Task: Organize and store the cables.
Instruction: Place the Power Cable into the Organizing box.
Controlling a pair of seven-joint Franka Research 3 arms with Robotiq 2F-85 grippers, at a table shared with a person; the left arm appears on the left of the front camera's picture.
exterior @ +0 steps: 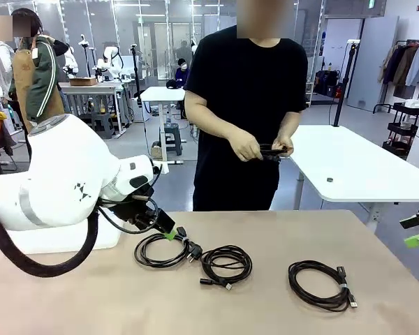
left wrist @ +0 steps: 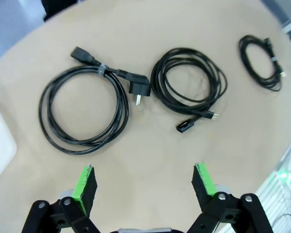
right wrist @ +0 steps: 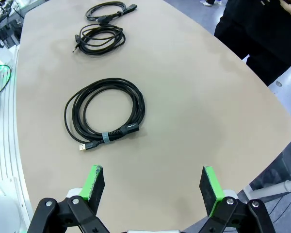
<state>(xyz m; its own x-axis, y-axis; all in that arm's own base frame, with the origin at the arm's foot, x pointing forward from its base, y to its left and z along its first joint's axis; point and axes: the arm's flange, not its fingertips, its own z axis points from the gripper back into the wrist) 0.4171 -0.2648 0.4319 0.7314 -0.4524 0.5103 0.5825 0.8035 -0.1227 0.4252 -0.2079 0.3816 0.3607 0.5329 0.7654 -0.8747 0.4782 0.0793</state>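
On the tabletop [exterior: 265, 310] in the front view, three cables lie in a loose row. The plug-ended coil [exterior: 160, 249] is left of centre and nearest the far edge. The middle coil [exterior: 225, 264] lies just beside it, and the banded coil [exterior: 320, 283] sits apart, toward the right edge. The left end effector [exterior: 169, 232] hangs over the far rim of the plug-ended coil, its green pads apart and grasping nothing. The right end effector [exterior: 412, 232] shows at the right edge of the tabletop, released and empty. Beyond the far edge a person stands with both hands [exterior: 246, 148] on a fourth black cable [exterior: 274, 149].

In the left wrist view, the left end effector [left wrist: 144, 183] stands spread wide above bare tabletop [left wrist: 150, 150]. The plug-ended coil [left wrist: 82, 111] and middle coil [left wrist: 186, 82] lie just ahead of its fingers, and the banded coil [left wrist: 262, 63] lies farther off.

In the right wrist view, the right end effector [right wrist: 153, 187] is likewise spread and empty. The banded coil [right wrist: 106, 114], tied with a grey band, lies just beyond its fingertips. The middle coil [right wrist: 99, 38] and plug-ended coil [right wrist: 106, 10] lie toward the far end.
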